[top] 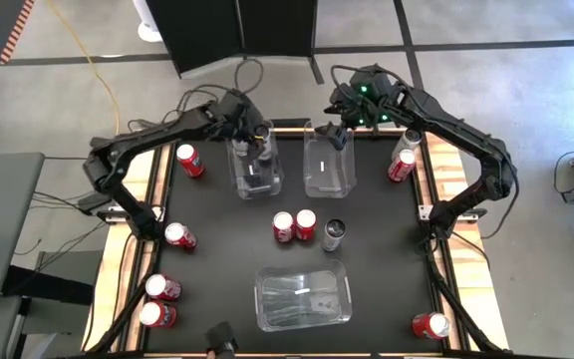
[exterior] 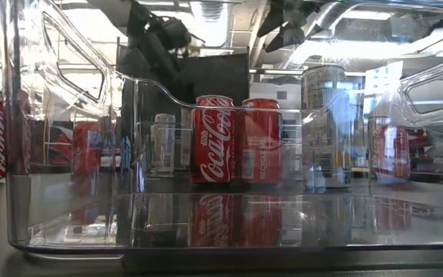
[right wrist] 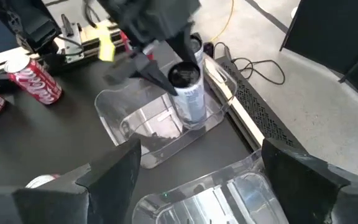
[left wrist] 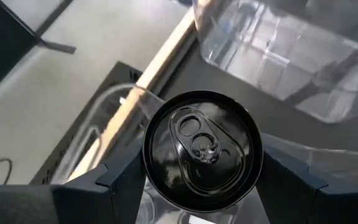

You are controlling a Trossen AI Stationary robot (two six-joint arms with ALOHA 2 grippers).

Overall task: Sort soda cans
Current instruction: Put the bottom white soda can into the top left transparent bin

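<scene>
My left gripper (top: 257,140) is shut on a silver-grey soda can (left wrist: 202,149), which stands upright inside the far left clear bin (top: 239,178). The right wrist view shows the same can (right wrist: 190,99) down between the bin's walls. Whether its base touches the bin floor, I cannot tell. My right gripper (right wrist: 197,180) hangs open over the far right clear bin (top: 329,179) with nothing between its fingers. Two red cans (top: 295,226) and a silver-grey can (top: 334,235) stand upright mid-table. My left gripper pinches the can between its two fingers (left wrist: 120,180), one on each opposite side just under the top rim (left wrist: 151,165). The fingers slant down from the table's far left. The can stays upright, its lower body inside the far left bin.
A third clear bin (top: 304,296) sits near the front edge. Red cans stand along the left side (top: 189,160) (top: 179,236) (top: 157,301). Two more cans stand at the far right (top: 404,155). One red can stands at the near right corner (top: 430,324).
</scene>
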